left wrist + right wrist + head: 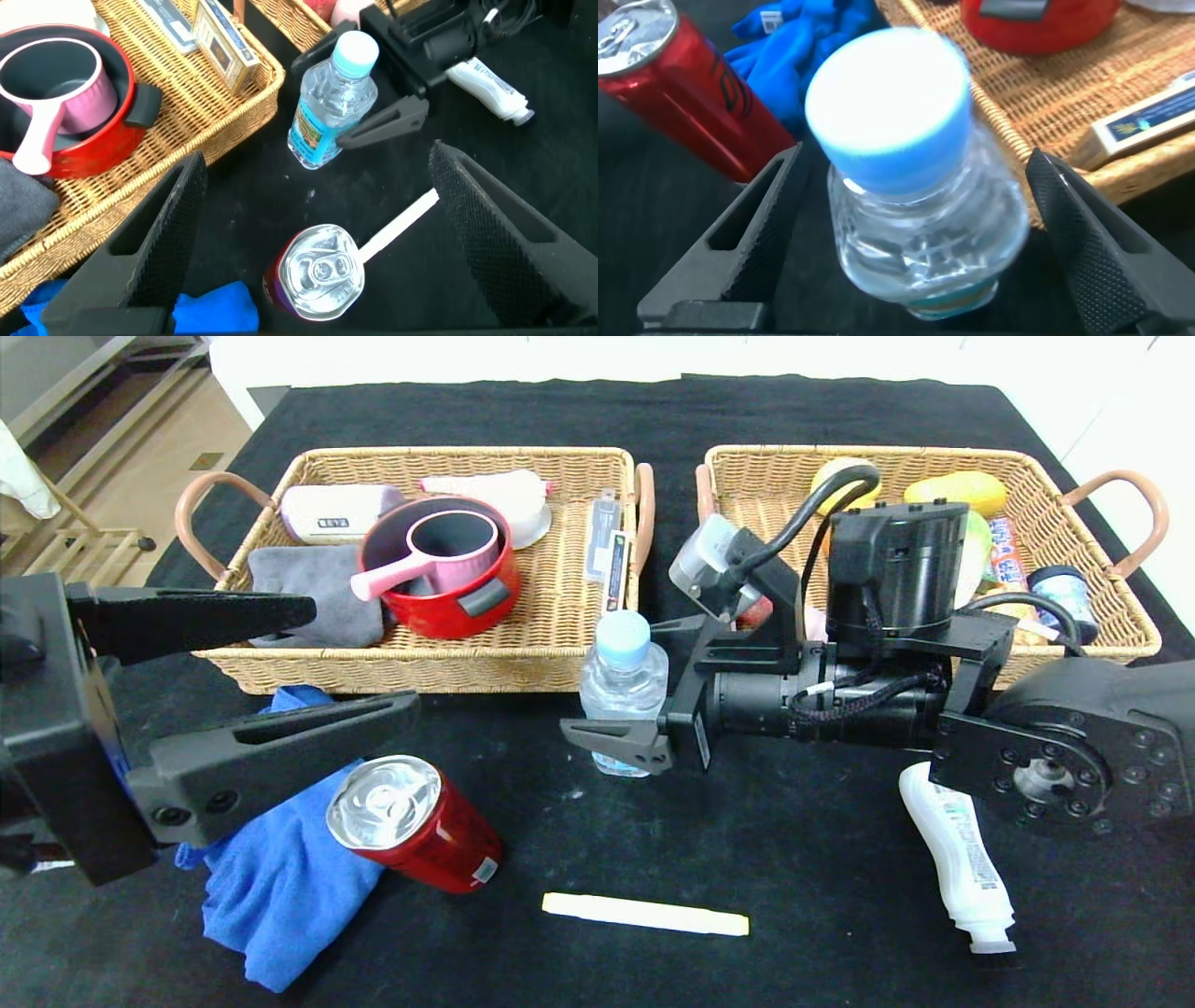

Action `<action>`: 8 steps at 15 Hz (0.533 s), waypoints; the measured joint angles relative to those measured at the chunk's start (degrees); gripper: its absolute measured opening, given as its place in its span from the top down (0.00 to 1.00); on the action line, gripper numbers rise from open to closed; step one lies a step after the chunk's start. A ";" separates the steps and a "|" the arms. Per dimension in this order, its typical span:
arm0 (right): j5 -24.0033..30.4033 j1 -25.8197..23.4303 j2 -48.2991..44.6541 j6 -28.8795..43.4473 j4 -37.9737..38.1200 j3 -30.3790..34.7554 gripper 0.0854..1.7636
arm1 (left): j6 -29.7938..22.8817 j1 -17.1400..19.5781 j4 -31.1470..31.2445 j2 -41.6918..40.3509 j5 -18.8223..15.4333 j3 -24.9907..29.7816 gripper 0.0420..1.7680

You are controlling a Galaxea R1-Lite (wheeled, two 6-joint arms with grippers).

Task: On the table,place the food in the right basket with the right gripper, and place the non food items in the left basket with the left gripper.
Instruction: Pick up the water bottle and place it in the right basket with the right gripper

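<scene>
Right tool (624,726) spread wide, straddling the upright clear bottle (623,689) on the bench (803,859) just near of the baskets, not yet clamped. Left tool (308,663) spread, hovering over blue cloth (280,877). Risk: off-centre closure tips the bottle toward the red can (415,821).

The right gripper (624,733) and its arm hide the lower part of the clear bottle (623,686) and much of the right basket (1111,581) behind it. Beside that bottle, the blue cloth (280,877) lies partly under the left gripper (359,663) and the red can (415,823).
</scene>
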 joint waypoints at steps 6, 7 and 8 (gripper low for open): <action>0.85 0.22 1.46 2.39 -4.95 1.02 0.03 | -0.01 0.05 -0.04 0.30 0.00 0.13 0.03; 0.85 0.22 1.55 2.40 -4.96 1.08 0.16 | -0.01 0.05 -0.04 0.33 0.00 0.13 0.03; 0.83 0.30 1.55 2.47 -4.96 1.11 0.25 | -0.01 0.05 -0.04 0.33 0.00 0.13 0.03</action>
